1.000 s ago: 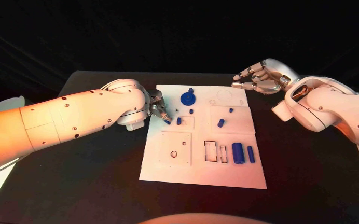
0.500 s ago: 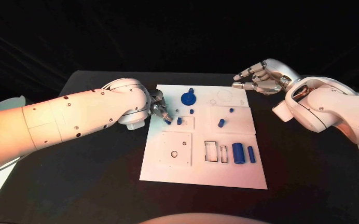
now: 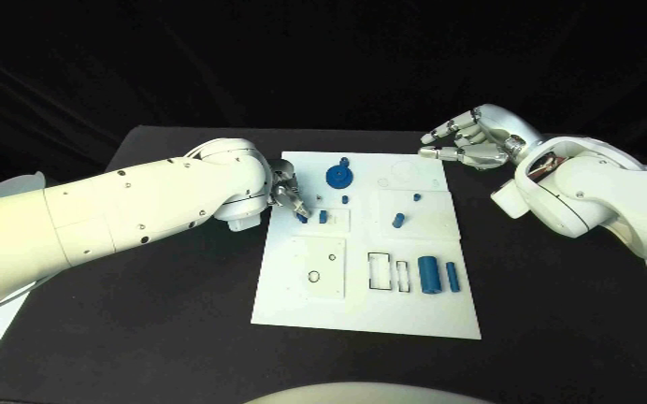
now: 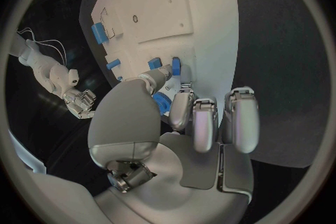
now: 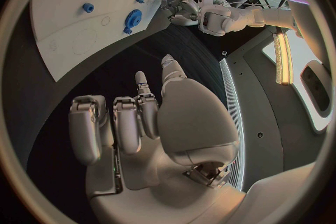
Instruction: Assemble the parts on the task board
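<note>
Board: white task board (image 3: 353, 303) lies flat in the middle of the black table (image 3: 162, 329), long side running away from the robot.
Parts, head view: blue gear (image 3: 338, 177) near the far edge; large blue cylinder (image 3: 429, 275) and a slimmer blue bar (image 3: 452, 277) side by side at the near right, beside two empty rectangular slots (image 3: 390, 274); short blue peg (image 3: 399, 221) mid-right.
Left hand: left hand (image 3: 286, 194) sits over the board's left edge, fingertips down at a small blue part (image 3: 302, 218). Head view shows the fingertips beyond the forearm.
Left wrist view: thumb and one finger (image 4: 181, 110) meet round a small blue piece (image 4: 162, 102), other fingers curled alongside; two more small blue parts (image 4: 176, 66) stand on the board just beyond.
Right hand: right hand (image 3: 469, 143) hangs above the table past the board's far right corner, well apart from every part.
Right wrist view: fingers (image 5: 130, 121) half-curled, separated, nothing in them; gear (image 5: 133, 17) seen from the other side.
</note>
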{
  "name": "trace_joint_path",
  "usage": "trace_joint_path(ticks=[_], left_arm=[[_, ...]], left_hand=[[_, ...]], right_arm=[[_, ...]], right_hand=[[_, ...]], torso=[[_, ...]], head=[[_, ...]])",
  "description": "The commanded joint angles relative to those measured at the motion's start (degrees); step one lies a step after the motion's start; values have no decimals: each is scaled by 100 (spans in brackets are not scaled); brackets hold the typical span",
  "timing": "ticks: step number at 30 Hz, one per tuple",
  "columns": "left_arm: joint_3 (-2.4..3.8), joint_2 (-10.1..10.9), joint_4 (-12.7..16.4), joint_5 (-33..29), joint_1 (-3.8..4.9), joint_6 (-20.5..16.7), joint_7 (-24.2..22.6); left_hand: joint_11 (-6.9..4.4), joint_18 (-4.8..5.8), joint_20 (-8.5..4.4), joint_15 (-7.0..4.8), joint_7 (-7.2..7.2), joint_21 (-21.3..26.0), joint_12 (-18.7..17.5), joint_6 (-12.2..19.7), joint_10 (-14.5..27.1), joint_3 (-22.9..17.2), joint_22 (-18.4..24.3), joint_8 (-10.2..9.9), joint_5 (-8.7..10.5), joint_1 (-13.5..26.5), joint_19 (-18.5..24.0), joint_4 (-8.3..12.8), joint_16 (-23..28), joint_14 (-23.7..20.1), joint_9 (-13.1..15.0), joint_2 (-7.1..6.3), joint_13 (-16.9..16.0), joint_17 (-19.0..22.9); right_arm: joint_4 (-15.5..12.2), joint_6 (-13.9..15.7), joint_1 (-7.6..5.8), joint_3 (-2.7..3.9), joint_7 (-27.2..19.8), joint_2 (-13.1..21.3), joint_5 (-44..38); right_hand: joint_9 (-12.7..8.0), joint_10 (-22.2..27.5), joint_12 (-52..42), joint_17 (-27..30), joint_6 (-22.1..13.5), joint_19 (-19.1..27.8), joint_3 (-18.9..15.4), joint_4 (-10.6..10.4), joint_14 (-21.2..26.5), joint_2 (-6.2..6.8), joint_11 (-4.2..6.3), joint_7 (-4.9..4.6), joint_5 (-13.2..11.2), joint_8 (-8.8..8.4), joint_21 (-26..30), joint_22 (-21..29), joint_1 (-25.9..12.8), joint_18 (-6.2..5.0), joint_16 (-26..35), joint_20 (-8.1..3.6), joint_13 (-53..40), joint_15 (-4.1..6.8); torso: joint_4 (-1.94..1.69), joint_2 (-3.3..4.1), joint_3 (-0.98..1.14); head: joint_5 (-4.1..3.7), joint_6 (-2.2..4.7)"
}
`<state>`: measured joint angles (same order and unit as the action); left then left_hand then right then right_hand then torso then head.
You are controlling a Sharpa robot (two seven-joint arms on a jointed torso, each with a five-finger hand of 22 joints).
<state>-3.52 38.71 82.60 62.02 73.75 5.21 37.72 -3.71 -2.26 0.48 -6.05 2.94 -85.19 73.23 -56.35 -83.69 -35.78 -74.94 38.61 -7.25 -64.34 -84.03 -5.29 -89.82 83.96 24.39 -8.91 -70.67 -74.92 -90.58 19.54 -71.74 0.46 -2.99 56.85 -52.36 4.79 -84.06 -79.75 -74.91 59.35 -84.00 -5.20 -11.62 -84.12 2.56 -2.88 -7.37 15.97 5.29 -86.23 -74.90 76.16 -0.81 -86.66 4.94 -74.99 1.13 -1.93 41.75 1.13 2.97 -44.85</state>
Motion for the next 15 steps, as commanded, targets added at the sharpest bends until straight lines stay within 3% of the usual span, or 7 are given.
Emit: trace_joint_path(ticks=[1, 3, 15], left_arm=[[-25, -34, 5, 21, -36, 249, 6], [-25, -33, 3, 27, -36, 262, 7], [-25, -35, -16, 55, -36, 310, 7]], left_hand=[[-16, 84, -44, -38, -310, -26, 64, -357, -63, 54, -1062, 7, -13, 82, -361, 6, -18, 604, 18, 5, -51, -1508], [-22, 86, -47, -42, -317, -34, 210, -376, -116, 73, -1070, 13, -14, 97, -366, 3, -18, 604, 28, 10, -221, -1508], [-41, 94, -63, -59, -338, -59, 283, -432, -145, 174, -1098, -3, -64, 248, -381, -68, -18, 604, 62, 57, -310, -1508]], right_arm=[[-15, -22, 2, 0, -48, 2, -20], [-17, -22, 1, 0, -48, 3, -20], [-22, -19, 1, 0, -51, 4, -20]], right_hand=[[7, -169, 10, -975, -29, -257, -31, 13, -462, -2, 29, -7, 38, 36, 19, -877, -42, -75, 18, -41, -1020, 42], [7, -169, 10, -975, -29, -257, -31, 13, -462, -2, 29, -7, 38, 36, 19, -877, -42, -75, 18, -41, -1020, 42], [7, -169, 11, -976, -30, -258, -41, 16, -463, -6, 29, -6, 43, 38, 19, -878, -30, -75, 18, -42, -1019, 43]], torso=[[-7, -4, -2], [-14, -4, -4], [-12, -3, -6]], head=[[-13, -13], [-18, -20], [-15, -15]])
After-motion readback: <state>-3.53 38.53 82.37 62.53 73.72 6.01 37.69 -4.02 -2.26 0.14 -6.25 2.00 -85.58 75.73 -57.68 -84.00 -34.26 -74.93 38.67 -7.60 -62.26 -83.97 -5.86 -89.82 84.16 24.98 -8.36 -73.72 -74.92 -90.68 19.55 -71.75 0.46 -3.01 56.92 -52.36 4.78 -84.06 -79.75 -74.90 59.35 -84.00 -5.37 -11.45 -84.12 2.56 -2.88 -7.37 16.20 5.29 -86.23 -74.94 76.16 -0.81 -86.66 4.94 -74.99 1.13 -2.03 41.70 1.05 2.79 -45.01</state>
